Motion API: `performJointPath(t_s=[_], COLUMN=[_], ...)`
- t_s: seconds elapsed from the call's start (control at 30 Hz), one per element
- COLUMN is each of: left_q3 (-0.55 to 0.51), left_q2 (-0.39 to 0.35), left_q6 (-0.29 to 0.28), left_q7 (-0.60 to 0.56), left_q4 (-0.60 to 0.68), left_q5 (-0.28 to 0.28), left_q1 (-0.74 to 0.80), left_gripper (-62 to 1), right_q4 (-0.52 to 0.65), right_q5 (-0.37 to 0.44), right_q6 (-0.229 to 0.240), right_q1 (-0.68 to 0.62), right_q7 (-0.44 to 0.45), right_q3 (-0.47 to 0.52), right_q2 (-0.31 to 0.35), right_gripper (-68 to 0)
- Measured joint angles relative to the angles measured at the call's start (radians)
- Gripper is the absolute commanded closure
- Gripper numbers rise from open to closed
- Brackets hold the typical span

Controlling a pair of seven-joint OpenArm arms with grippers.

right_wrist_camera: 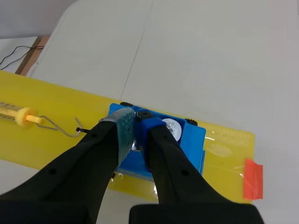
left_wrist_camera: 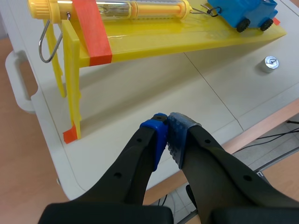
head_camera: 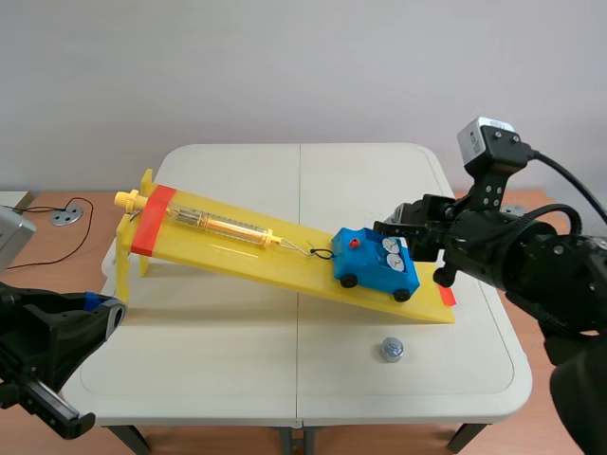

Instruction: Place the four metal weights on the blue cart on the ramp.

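My right gripper (right_wrist_camera: 134, 119) is hanging over the blue cart (right_wrist_camera: 191, 140), holding nothing. My left gripper (left_wrist_camera: 168, 122) is hanging in the air by the table edge, clenched on nothing.

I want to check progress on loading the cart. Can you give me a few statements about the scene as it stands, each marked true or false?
1. One metal weight lies on the table, off the ramp. True.
2. The blue cart sits at the ramp's raised end. False: it is near the low end.
3. The left gripper is shut and holds nothing. True.
4. The right gripper is above the metal weight on the table. False: it is over the blue cart.
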Motion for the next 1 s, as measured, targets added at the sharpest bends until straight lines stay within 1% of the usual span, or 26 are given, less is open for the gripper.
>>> performJointPath(t_s=[0.13,0.3,0.67,0.7,0.83,0.9,0.97,1.0], left_q3=[0.000,0.000,0.000,0.000,0.000,0.000,0.000,0.000], left_q2=[0.000,0.000,0.000,0.000,0.000,0.000,0.000,0.000], left_q6=[0.000,0.000,0.000,0.000,0.000,0.000,0.000,0.000], left_q7=[0.000,0.000,0.000,0.000,0.000,0.000,0.000,0.000], left_q4=[0.000,0.000,0.000,0.000,0.000,0.000,0.000,0.000], left_q5=[0.000,0.000,0.000,0.000,0.000,0.000,0.000,0.000], left_q1=[0.000,0.000,0.000,0.000,0.000,0.000,0.000,0.000], left_gripper=[-4.0,-4.0,-4.0,-4.0,-4.0,-4.0,-4.0,-4.0], right_q4=[-0.082,-0.147,-0.219,-0.222,-0.225,-0.225,-0.225,-0.225], right_q5=[-0.003,-0.005,-0.011,-0.011,-0.011,-0.011,-0.011,-0.011], right_q6=[0.000,0.000,0.000,0.000,0.000,0.000,0.000,0.000], right_q1=[0.048,0.089,0.122,0.122,0.122,0.122,0.122,0.122], right_q7=[0.000,0.000,0.001,0.001,0.008,0.023,0.033,0.040], right_q3=[0.000,0.000,0.000,0.000,0.000,0.000,0.000,0.000], right_q2=[-0.009,-0.018,-0.024,-0.024,-0.024,-0.024,-0.024,-0.024], right_gripper=[-0.6,-0.6,-0.7,-1.8,-14.5,-19.1,-21.9,-22.3])
